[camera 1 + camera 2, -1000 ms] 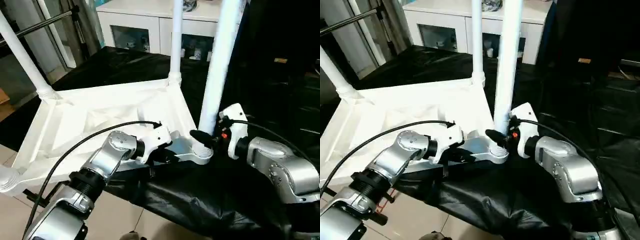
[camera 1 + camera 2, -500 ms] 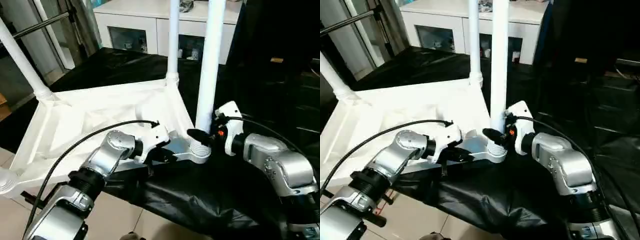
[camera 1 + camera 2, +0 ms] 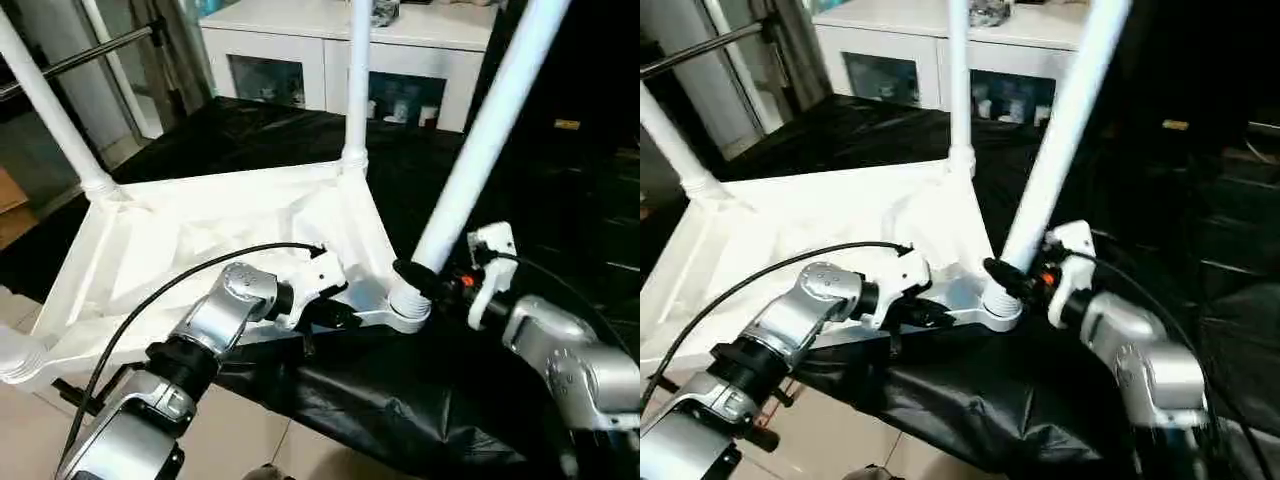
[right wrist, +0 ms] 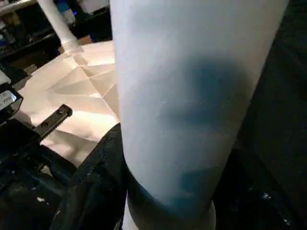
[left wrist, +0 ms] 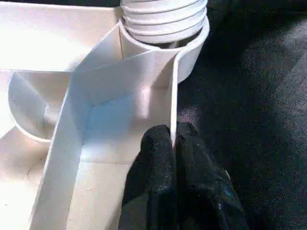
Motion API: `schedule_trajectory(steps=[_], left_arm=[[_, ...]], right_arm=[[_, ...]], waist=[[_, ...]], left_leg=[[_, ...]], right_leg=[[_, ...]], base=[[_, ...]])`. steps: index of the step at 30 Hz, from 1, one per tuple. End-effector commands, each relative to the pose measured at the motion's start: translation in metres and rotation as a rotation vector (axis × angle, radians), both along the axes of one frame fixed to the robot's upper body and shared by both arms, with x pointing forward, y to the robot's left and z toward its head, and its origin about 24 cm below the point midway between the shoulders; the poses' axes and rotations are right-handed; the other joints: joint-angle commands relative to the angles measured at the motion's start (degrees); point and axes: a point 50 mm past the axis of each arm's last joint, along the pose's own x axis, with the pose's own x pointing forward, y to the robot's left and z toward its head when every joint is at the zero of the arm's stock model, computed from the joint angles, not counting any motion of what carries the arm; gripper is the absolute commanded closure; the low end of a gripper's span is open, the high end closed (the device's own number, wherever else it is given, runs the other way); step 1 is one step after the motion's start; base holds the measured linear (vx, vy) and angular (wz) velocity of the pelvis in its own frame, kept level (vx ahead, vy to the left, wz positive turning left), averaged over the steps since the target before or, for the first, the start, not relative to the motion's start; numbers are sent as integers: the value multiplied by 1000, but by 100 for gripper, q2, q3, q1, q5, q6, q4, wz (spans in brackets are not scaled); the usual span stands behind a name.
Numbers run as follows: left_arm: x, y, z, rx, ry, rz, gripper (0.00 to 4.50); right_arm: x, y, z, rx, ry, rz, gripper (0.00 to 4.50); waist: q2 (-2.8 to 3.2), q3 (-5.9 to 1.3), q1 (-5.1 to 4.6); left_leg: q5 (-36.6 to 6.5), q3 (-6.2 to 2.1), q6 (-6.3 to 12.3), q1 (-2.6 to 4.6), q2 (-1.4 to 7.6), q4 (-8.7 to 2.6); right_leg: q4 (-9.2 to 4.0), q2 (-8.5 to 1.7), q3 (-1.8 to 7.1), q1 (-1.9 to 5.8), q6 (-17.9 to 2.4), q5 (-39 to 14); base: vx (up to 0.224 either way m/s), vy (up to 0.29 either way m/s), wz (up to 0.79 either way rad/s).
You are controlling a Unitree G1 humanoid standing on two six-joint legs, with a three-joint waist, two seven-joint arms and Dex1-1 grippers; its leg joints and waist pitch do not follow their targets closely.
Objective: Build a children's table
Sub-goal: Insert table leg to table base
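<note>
An upturned white table top (image 3: 200, 235) lies on a black-draped desk (image 3: 420, 420). Three legs (image 3: 355, 85) stand in corner sockets. The left gripper (image 5: 173, 143) pinches the rim; the right gripper (image 3: 425, 282) clasps the tilted fourth leg (image 3: 480, 150), not yet seated straight.

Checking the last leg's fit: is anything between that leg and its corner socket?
Nothing visible. The leg already sits in the corner socket, leaning, gripped near its base by the right tool.
</note>
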Motion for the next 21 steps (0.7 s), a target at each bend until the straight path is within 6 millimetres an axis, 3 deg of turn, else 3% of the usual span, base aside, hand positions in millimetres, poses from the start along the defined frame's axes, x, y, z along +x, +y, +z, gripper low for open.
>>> schedule_trajectory(steps=[1, 5, 12, 21], left_arm=[[9, 1, 12, -70, -38, 62, 450], [12, 1, 12, -72, -45, 87, 450], [12, 1, 11, -70, -50, 87, 450], [9, 0, 10, -54, -66, 51, 450]], right_arm=[[-17, -11, -38, -51, 171, -64, 260], [-25, -10, -43, -36, 151, -70, 260], [-32, -9, -42, -61, 124, -56, 260], [-22, 3, -21, -250, 36, 111, 260]], waist=[[-168, -302, -1], [-179, -286, -19], [-186, -255, -26], [-197, -243, -27]], left_leg=[[-949, -122, 255, 64, 302, -410], [-1174, -133, 234, 88, 310, -453], [-1399, -144, 181, 132, 317, -502], [-1354, -149, 187, 121, 312, -514]], right_leg=[[-565, -535, 295, 246, -709, -1786], [-645, -553, 288, 244, -568, -2246], [-686, -563, 298, 242, -525, -2485], [-689, -554, 304, 252, -464, -2526]], base=[[0, 0, 0], [0, 0, 0], [0, 0, 0], [0, 0, 0]])
